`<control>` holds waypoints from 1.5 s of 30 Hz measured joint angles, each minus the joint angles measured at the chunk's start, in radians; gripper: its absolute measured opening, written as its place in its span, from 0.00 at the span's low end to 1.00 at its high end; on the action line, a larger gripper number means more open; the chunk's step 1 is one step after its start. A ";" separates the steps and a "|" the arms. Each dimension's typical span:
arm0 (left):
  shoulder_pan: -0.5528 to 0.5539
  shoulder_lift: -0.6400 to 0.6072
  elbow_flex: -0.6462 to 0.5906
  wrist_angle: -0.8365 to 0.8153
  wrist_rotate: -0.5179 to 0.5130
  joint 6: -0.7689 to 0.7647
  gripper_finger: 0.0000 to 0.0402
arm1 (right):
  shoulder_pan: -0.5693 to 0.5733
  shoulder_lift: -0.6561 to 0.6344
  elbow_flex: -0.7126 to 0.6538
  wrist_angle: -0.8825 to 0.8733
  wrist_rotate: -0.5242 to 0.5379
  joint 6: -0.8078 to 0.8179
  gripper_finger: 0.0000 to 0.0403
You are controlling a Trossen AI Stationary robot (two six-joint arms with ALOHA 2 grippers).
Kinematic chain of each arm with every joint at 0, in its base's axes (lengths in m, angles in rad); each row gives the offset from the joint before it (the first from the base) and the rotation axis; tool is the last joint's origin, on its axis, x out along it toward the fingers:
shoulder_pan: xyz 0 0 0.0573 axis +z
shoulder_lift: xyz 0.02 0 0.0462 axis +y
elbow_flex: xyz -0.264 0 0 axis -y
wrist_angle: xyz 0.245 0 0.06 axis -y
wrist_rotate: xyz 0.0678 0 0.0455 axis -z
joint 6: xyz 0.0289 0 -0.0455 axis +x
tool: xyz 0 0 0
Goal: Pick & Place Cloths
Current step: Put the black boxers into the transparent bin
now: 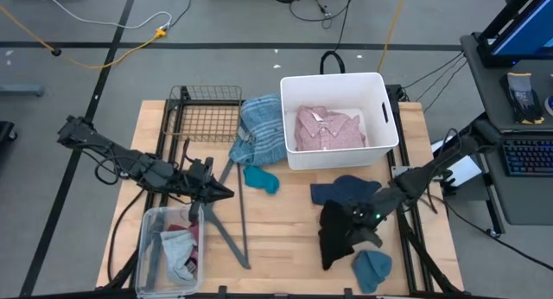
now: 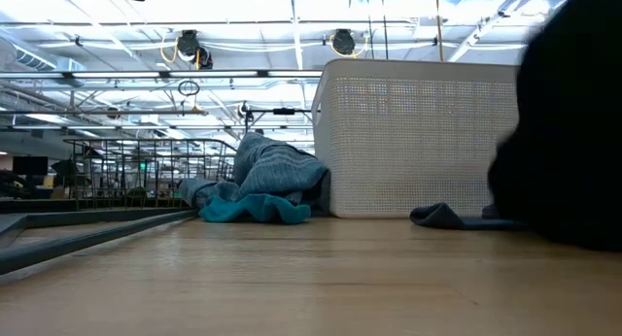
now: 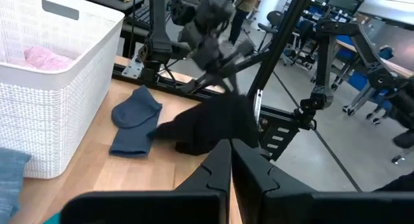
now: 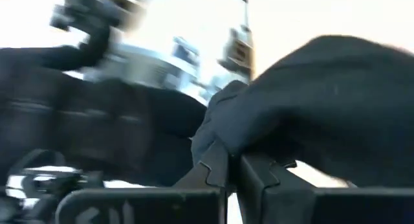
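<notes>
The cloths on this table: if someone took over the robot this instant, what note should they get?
Right hand: shut on the black cloth, lifting it.
Left hand: shut, empty, waiting over the grey hanger bar.
Done: pink shirt lies in the white tub.
Left: plaid shirt against the tub, teal piece, navy piece, blue beanie. Some cloths lie in the clear bin.

text: we read none | labels: none | brands: none | numbers: none | signs: none legible
</notes>
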 joint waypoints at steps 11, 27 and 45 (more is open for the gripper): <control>0.000 0.000 0.000 0.035 0.000 -0.004 0.06 | -0.070 -0.012 0.002 0.570 0.057 -0.029 0.00; 0.016 0.174 0.000 0.433 -0.086 0.161 0.07 | -0.233 -0.012 0.038 0.823 0.064 0.079 0.00; 0.061 0.420 0.136 0.698 -0.063 0.292 0.44 | -0.278 0.159 0.333 0.787 -0.069 0.110 0.00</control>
